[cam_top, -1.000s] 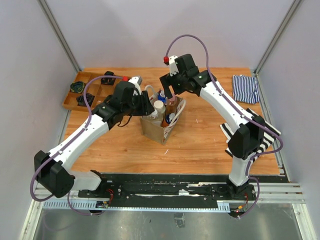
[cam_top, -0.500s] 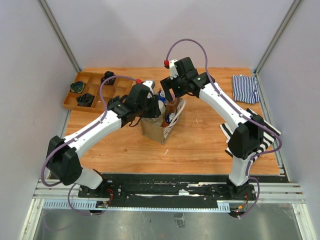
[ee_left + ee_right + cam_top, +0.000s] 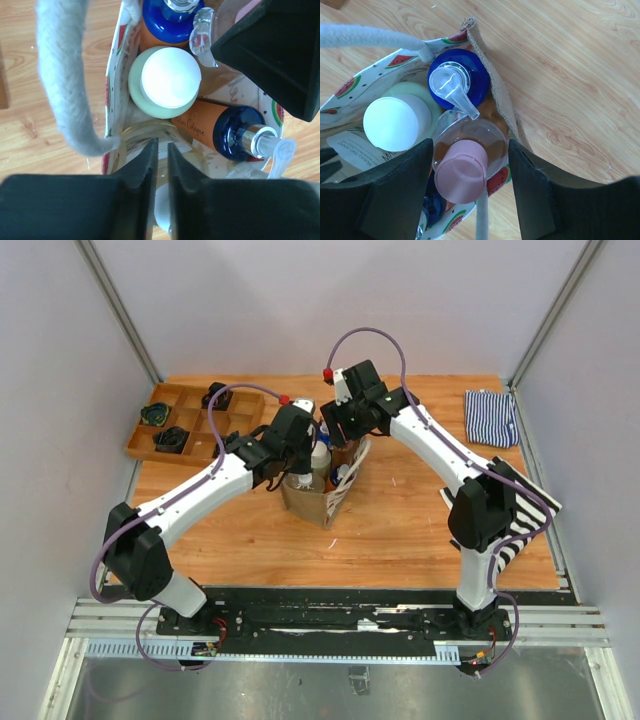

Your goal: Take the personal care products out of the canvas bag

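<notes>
Top view: the canvas bag [image 3: 308, 498] stands mid-worktop [image 3: 400, 530] with bottles [image 3: 319, 455] upright inside.

Left wrist: the left claw [image 3: 161, 147] is pressed almost together, with the white-capped bottle [image 3: 170, 77] at 12 o'clock.

Right wrist: the right claw [image 3: 470, 145] is spread, straddling the pink-capped bottle [image 3: 461, 177].

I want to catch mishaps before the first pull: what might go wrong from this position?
1. The right hand straddles the pink-capped bottle, which is packed against the blue pump bottle. Lifting it may drag that neighbour or catch its nozzle.
2. Both hands crowd over the small canvas bag, with the left hand close by. They may bump.
3. The white handle loops beside the left hand and might snag it.
</notes>
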Controlling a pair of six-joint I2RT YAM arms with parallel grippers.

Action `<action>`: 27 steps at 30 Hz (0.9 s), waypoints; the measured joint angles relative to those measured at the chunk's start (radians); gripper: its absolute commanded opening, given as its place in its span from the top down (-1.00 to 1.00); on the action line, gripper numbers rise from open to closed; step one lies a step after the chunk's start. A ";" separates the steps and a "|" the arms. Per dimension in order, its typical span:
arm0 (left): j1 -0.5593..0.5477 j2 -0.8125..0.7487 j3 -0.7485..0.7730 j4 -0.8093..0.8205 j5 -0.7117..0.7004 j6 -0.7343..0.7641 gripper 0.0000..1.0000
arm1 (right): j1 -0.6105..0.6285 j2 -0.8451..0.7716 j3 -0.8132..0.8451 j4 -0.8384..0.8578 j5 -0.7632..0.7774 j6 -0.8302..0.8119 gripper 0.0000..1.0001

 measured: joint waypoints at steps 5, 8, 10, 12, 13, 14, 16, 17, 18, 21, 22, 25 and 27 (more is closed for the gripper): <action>0.000 0.000 0.035 -0.050 -0.018 0.006 -0.11 | 0.002 0.005 0.000 0.000 -0.008 0.001 -0.06; 0.000 -0.005 0.041 -0.062 -0.012 0.007 -0.34 | 0.003 0.004 0.002 0.010 -0.008 0.008 -0.09; 0.000 -0.017 0.041 -0.074 -0.007 0.002 -0.42 | 0.006 0.004 0.004 0.010 -0.005 0.008 -0.11; -0.001 -0.036 0.041 -0.082 -0.003 0.000 -0.44 | 0.006 0.004 0.004 0.007 -0.004 0.007 -0.11; -0.001 -0.048 0.041 -0.084 -0.002 0.000 -0.44 | 0.006 0.004 0.006 0.005 -0.003 0.007 -0.10; -0.002 -0.058 0.041 -0.084 -0.001 0.000 -0.44 | 0.006 0.004 0.007 0.003 -0.003 0.007 -0.07; -0.004 -0.075 0.041 -0.084 0.000 0.001 -0.35 | 0.006 0.004 0.010 0.000 -0.001 0.007 0.06; -0.005 -0.077 0.041 -0.084 0.000 0.001 -0.27 | 0.007 0.004 0.011 0.000 0.000 0.007 0.10; -0.005 -0.077 0.041 -0.084 0.003 0.002 -0.21 | 0.007 0.004 0.014 0.000 0.003 0.005 0.11; -0.005 -0.066 0.041 -0.086 0.018 0.004 -0.05 | 0.007 0.004 0.019 0.001 0.011 0.004 0.08; -0.005 -0.061 0.041 -0.086 0.024 0.005 0.01 | 0.008 0.004 0.019 0.000 0.011 0.004 0.06; -0.008 -0.044 0.041 -0.092 0.039 0.006 0.13 | 0.009 0.004 0.020 -0.004 0.010 0.004 0.01; -0.010 -0.034 0.041 -0.100 0.042 0.009 0.10 | 0.009 0.004 0.020 -0.009 0.010 0.004 -0.03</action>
